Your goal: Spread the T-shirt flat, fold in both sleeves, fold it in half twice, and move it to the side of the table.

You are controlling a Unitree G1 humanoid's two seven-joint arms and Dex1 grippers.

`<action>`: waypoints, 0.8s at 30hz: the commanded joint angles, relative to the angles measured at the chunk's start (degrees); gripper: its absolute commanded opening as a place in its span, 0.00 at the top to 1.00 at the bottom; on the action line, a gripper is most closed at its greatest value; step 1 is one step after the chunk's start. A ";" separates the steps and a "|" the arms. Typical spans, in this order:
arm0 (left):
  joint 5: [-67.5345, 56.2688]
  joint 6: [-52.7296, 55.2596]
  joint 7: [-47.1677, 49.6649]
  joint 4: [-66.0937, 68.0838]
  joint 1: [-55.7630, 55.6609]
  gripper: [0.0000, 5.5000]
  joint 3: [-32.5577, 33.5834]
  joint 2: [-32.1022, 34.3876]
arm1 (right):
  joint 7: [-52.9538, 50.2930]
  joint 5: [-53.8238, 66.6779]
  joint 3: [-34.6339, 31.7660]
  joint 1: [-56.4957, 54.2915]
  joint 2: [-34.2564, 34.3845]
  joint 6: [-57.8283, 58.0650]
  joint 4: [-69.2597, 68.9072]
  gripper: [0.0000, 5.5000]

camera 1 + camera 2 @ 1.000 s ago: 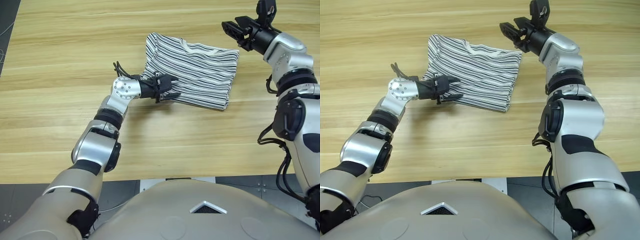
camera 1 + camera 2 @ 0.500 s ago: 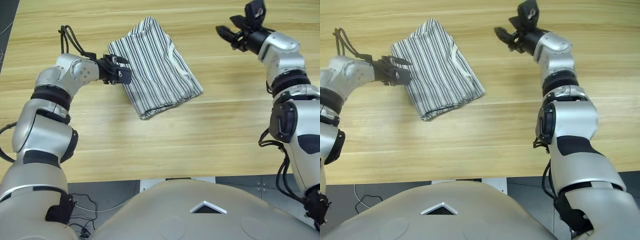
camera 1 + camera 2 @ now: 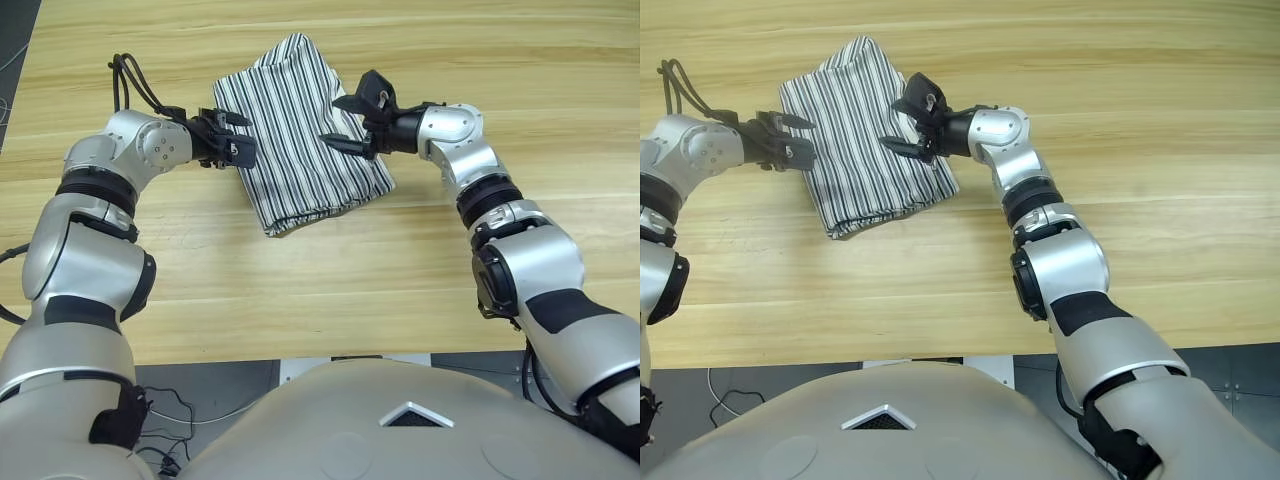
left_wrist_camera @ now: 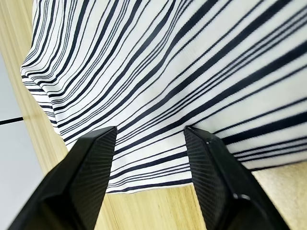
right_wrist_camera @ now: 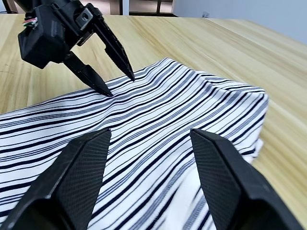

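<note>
Table (image 3: 400,270), light wood grain. Nearest part is bare plank.

T-shirt (image 3: 295,150) – striped, folded into a compact block, lying flat and askew. One corner points toward the robot and the opposite corner points away. It sits left of the robot's midline, between the two grippers.

Left gripper (image 3: 232,142): at the shirt's left edge, about halfway along it. Jaws parted to a moderate gap, nothing clamped. In the left wrist view both fingers (image 4: 91,177) are spread, with striped cloth (image 4: 168,62) across the gap ahead of them and a strip of wood beyond the hem. From the right wrist view, the left gripper's tips (image 5: 117,84) come down onto the top layer near the far edge. They look to be touching the fabric, with no fold caught between them.

Right gripper (image 3: 342,122): over the shirt's right edge, roughly level with the left one. Jaws wide, wider than the left, and empty. One finger is raised clear of the cloth and the other is low against the stripes. Cannot tell whether the low one is actually in contact. The right wrist view has both fingers (image 5: 81,182) straddling a broad run of shirt (image 5: 168,124), which spans the whole gap.

Farthest: the shirt's far corner, then open table beyond it.
</note>
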 commanded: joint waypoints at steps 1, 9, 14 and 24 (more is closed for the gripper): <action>1.00 -0.14 -1.26 0.67 0.25 0.53 0.20 0.76 | -3.47 -2.89 2.01 -0.45 0.54 1.97 3.39 0.45; -2.08 -0.82 -2.97 -0.52 -1.72 0.53 4.51 4.56 | -6.65 -6.58 3.50 1.60 -3.68 6.32 8.66 0.45; -24.12 1.55 -20.79 -4.10 -1.42 0.53 19.39 2.24 | 0.83 -6.20 4.27 3.75 -4.08 6.81 7.79 0.45; -35.93 10.66 -31.28 -12.11 2.62 0.53 28.04 0.44 | 24.71 0.91 7.21 17.18 -6.80 16.27 -14.86 0.45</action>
